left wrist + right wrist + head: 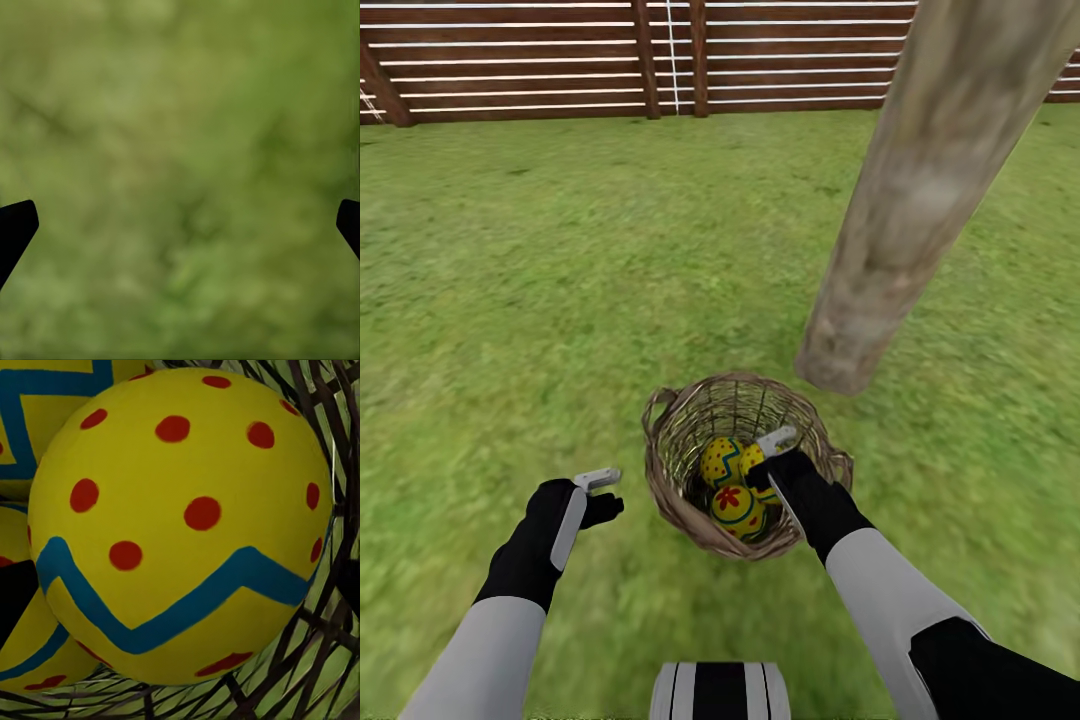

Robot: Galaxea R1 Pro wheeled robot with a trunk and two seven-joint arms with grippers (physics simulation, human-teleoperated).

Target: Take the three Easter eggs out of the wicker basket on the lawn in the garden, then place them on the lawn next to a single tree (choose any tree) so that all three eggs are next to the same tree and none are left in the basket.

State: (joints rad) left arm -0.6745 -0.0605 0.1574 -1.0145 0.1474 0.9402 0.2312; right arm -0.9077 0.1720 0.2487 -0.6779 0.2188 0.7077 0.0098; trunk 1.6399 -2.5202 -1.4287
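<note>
right wrist view has a dotted egg (180, 521) dead ahead in the wicker basket (745, 465); right gripper (768, 462) looks open around it, though contact's unclear. left gripper (596, 492) idles open over the lawn (510, 300).

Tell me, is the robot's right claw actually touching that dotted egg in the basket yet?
Cannot tell. The head view shows the right gripper inside the wicker basket, against the dotted egg, with no clear gap or contact. The right wrist view shows that egg very close.
</note>
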